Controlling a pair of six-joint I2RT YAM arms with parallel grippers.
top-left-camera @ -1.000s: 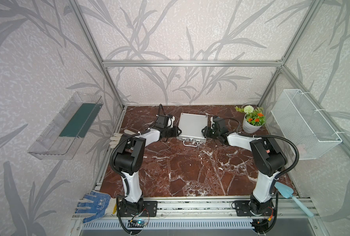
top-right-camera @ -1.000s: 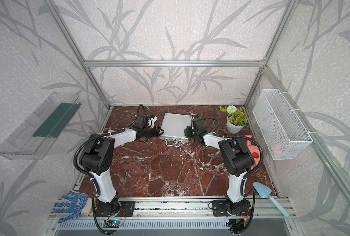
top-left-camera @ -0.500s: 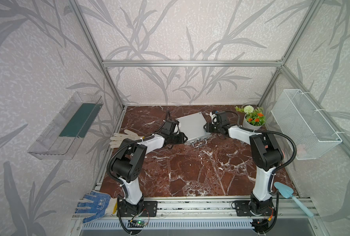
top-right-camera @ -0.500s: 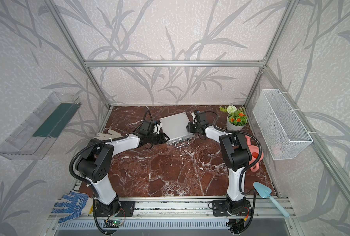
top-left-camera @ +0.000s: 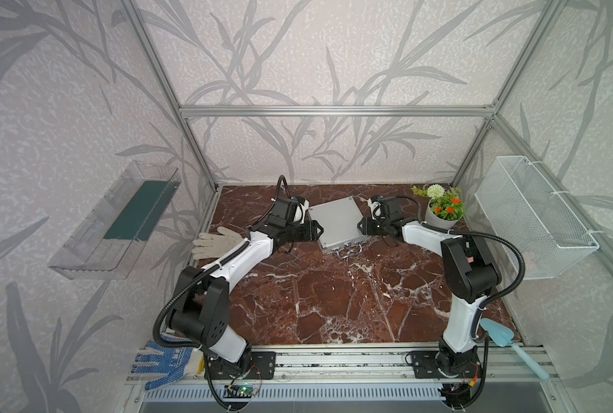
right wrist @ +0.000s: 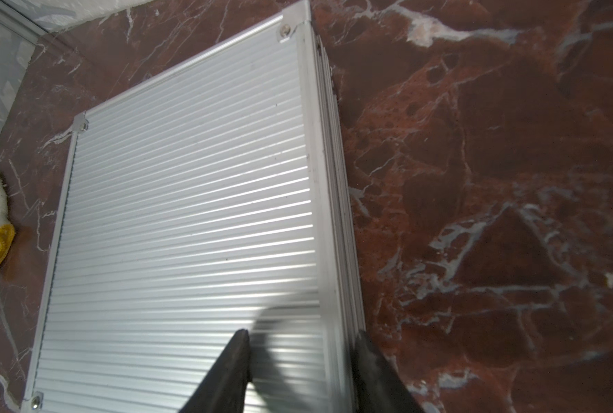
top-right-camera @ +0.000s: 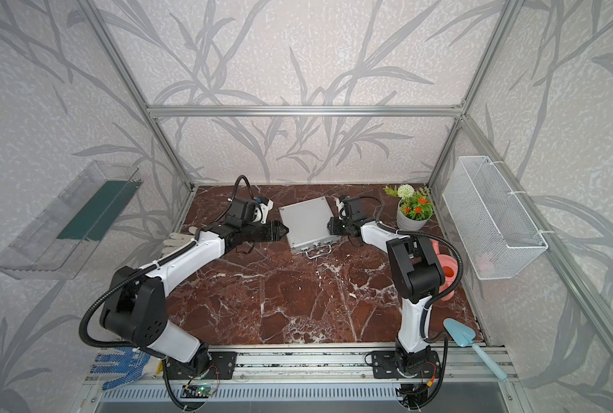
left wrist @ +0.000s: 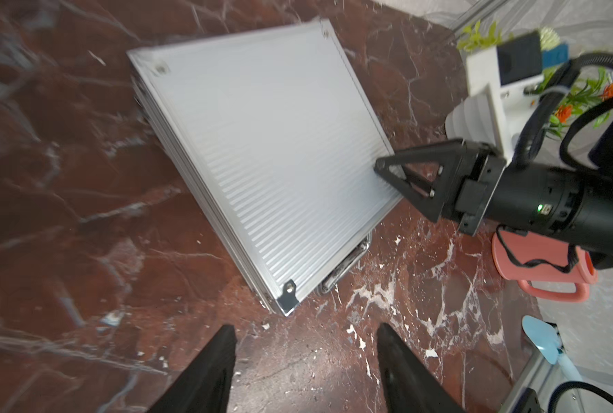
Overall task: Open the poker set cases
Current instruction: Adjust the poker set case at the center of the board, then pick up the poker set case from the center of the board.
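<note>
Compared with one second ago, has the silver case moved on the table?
Yes. The silver case has turned in place, anticlockwise as seen from above: its handle end has swung toward the flower pot.

And all around stood pale leaf-papered walls point(top-left-camera: 297, 53) behind aluminium bars point(top-left-camera: 333, 111), a brightly lit red-brown marble floor point(top-left-camera: 333, 304), a clear shelf point(top-left-camera: 94, 243), perhaps green-lined, mounted left, and a white wire basket point(top-left-camera: 533, 221) right.
</note>
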